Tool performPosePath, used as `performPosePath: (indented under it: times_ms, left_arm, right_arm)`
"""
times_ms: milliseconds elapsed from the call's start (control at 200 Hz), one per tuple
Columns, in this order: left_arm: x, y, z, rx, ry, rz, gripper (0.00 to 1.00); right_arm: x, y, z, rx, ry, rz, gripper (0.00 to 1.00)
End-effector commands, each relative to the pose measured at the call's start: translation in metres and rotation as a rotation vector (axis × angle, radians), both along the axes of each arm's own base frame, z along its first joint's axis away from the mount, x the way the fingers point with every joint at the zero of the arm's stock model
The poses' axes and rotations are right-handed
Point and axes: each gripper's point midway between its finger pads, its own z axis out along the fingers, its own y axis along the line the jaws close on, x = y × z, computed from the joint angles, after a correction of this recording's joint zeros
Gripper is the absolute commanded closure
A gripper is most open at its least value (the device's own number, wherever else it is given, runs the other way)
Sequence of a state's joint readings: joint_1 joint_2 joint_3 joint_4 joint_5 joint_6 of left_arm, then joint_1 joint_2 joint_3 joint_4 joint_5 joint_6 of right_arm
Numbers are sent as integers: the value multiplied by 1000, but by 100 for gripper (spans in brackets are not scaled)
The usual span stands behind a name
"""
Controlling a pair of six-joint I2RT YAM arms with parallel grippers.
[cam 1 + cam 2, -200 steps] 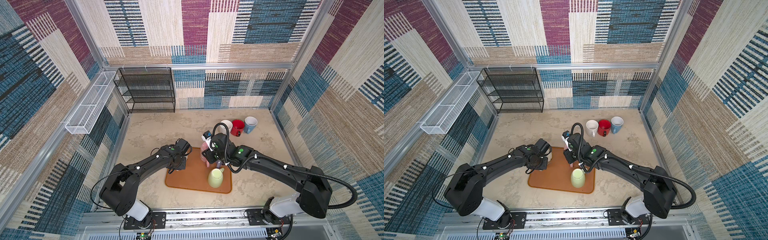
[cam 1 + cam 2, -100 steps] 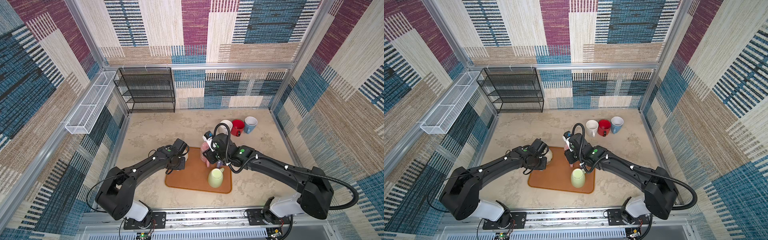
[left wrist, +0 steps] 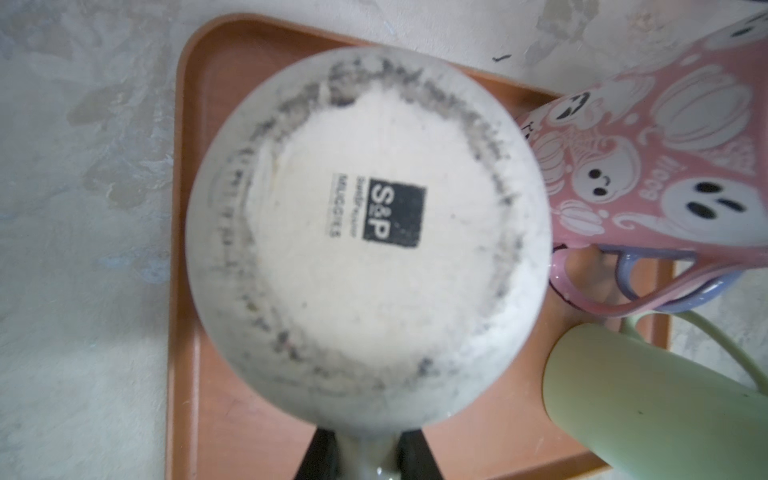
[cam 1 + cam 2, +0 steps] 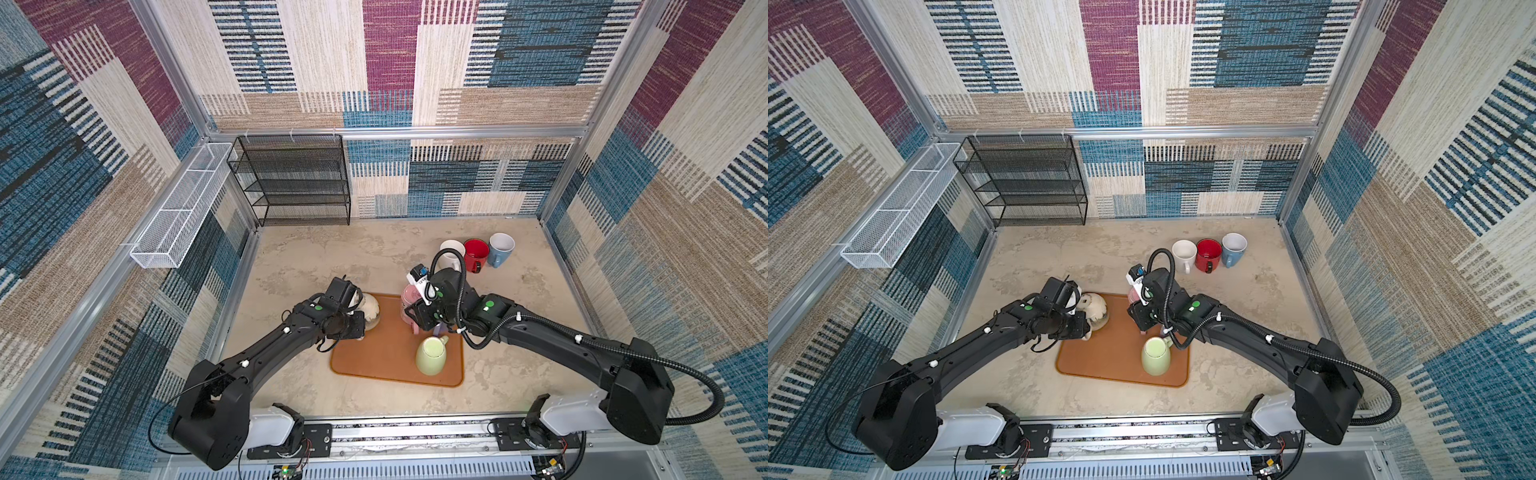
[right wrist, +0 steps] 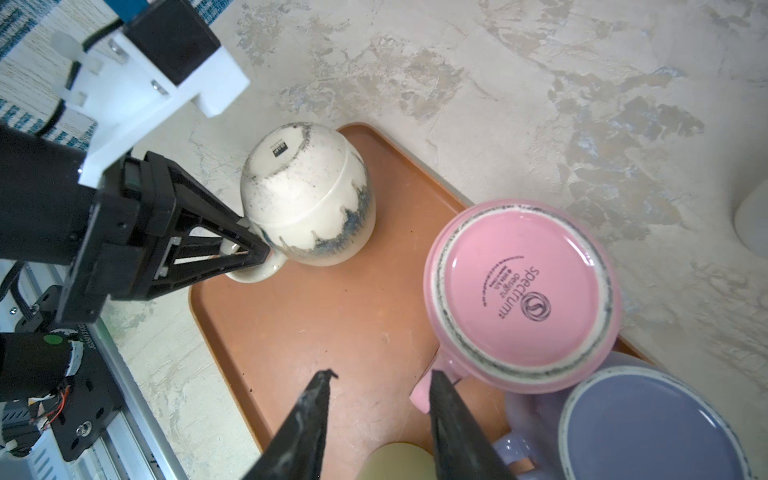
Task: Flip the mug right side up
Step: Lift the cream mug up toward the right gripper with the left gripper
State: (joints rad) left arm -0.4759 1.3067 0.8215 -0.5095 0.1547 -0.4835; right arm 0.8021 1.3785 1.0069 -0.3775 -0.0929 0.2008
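Observation:
A cream speckled mug (image 4: 371,308) (image 4: 1097,306) (image 3: 370,232) (image 5: 307,199) hangs base up just over the far-left corner of the orange tray (image 4: 374,365) (image 5: 332,316), leaning slightly. My left gripper (image 3: 368,457) (image 5: 255,254) is shut on its handle. In the right wrist view my right gripper (image 5: 380,378) hangs open over the tray. One finger rests beside the handle of an upside-down pink mug (image 5: 523,295) (image 4: 409,296) and grips nothing.
A lavender mug (image 5: 648,424) and a pale green mug (image 4: 432,355) (image 3: 648,395) crowd the tray's right side. White (image 4: 451,253), red (image 4: 476,253) and blue (image 4: 500,248) mugs stand upright at the back right. A black wire shelf (image 4: 299,183) and a white basket (image 4: 178,216) stand back left.
My left wrist has drawn back to the left a little, so more of the cream mug shows in the top views. The right arm has not moved.

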Motion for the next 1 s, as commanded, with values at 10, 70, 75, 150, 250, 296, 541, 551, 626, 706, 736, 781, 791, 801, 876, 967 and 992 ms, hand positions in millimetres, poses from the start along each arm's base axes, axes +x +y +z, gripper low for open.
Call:
performPosePath:
  times_ms: [10,70,75,150,250,296,541,551,626,706,736,781,791,801,876,967,992]
  left_arm:
    - [17,-15,29,-142,-104,5,100]
    - [19,-15,39,-186,-130,15,100]
    - [19,-15,40,-190,-132,17,100]
    - [22,-16,55,-251,-167,27,100]
    - [24,-18,78,-328,-217,33,100]
    - [24,-19,87,-360,-235,34,100]
    - [25,-26,131,-500,-314,15,100]
    - [25,-26,133,-503,-319,13,100]
    - [25,-28,145,-533,-349,4,100]
    - [24,-29,157,-563,-376,-3,100]
    - [24,-30,162,-576,-384,-3,100]
    - [24,-31,168,-594,-398,-8,100]
    - [24,-31,170,-600,-399,-8,100]
    - [24,-32,171,-604,-402,-9,100]
    - [25,-33,182,-634,-423,-15,100]
    - [26,-36,195,-668,-446,-27,100]
    - [26,-37,196,-674,-449,-28,100]
  right_arm:
    - [-1,10,12,83,3,25,58]
    - [-4,12,13,106,17,37,58]
    - [-4,12,14,108,18,38,58]
    - [-8,15,17,145,36,60,58]
    - [-11,20,22,193,51,88,58]
    - [-12,21,24,212,60,97,57]
    - [-16,31,39,339,104,163,52]
    - [-16,31,40,347,105,166,52]
    - [-17,35,47,394,117,193,49]
    - [-17,37,57,447,127,219,48]
    - [-16,38,60,466,131,228,47]
    - [-16,39,65,494,136,239,46]
    - [-16,39,67,501,136,243,46]
    - [-15,39,68,507,138,244,46]
    - [-13,39,73,543,154,253,46]
    - [-11,39,81,592,168,268,46]
    - [-11,39,82,605,173,270,46]
